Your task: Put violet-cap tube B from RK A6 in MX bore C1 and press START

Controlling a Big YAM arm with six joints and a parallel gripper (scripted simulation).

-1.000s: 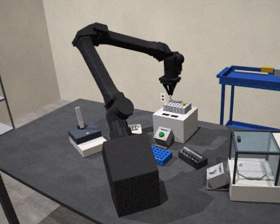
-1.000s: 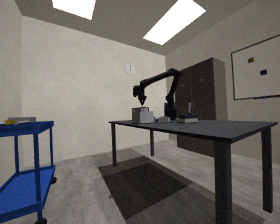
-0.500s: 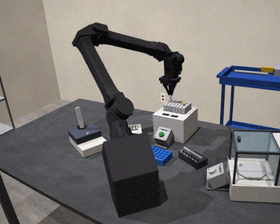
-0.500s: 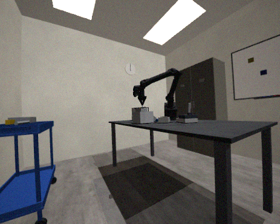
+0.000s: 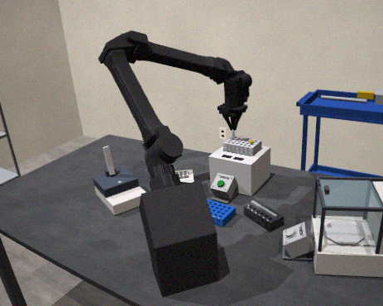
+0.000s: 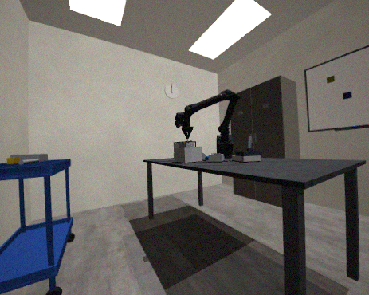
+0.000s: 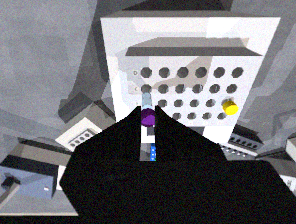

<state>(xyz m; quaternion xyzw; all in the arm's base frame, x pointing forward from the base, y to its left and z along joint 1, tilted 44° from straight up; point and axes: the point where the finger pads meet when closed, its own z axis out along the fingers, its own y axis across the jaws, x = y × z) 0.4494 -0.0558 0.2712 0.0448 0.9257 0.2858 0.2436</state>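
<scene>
I had the hand (image 7: 148, 131) nipped nearly shut on tube B (image 7: 147, 114), pinching just under the violet cap so the body hung straight down. It hovered over the mixer MX (image 5: 240, 163), at the block's left edge, lined up for bore C1.

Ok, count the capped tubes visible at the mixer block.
2: the violet-capped clear tube held in the jaws above the block's left column, and a yellow-capped tube seated at the block's right side. The jaws may hide others.
</scene>
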